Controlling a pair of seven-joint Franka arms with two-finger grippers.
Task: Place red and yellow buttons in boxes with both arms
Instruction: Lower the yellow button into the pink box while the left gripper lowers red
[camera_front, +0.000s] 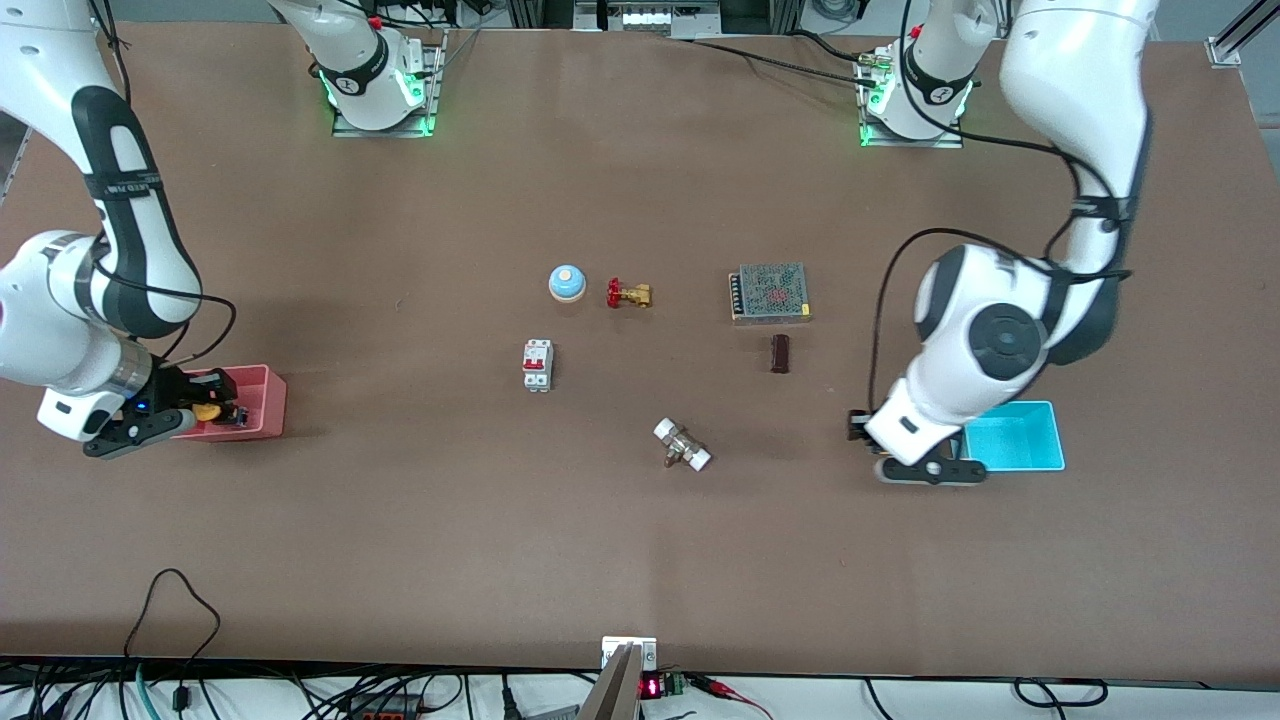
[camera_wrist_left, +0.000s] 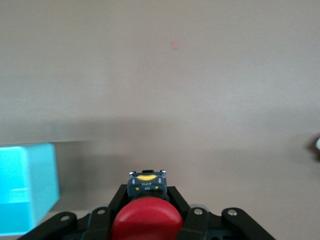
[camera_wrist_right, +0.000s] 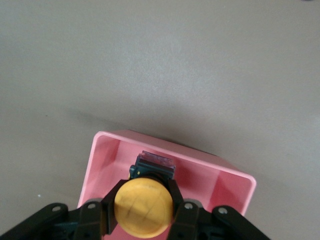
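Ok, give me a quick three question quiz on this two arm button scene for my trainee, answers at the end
1. True or false: the right gripper holds the yellow button over the pink box.
2. Which button does the left gripper hold? A. red B. yellow C. none
3. Fill in: the left gripper is beside the ____ box, not yet over it.

Key
1. True.
2. A, the red button.
3. Blue; the blue box sits toward the left arm's end of the table.
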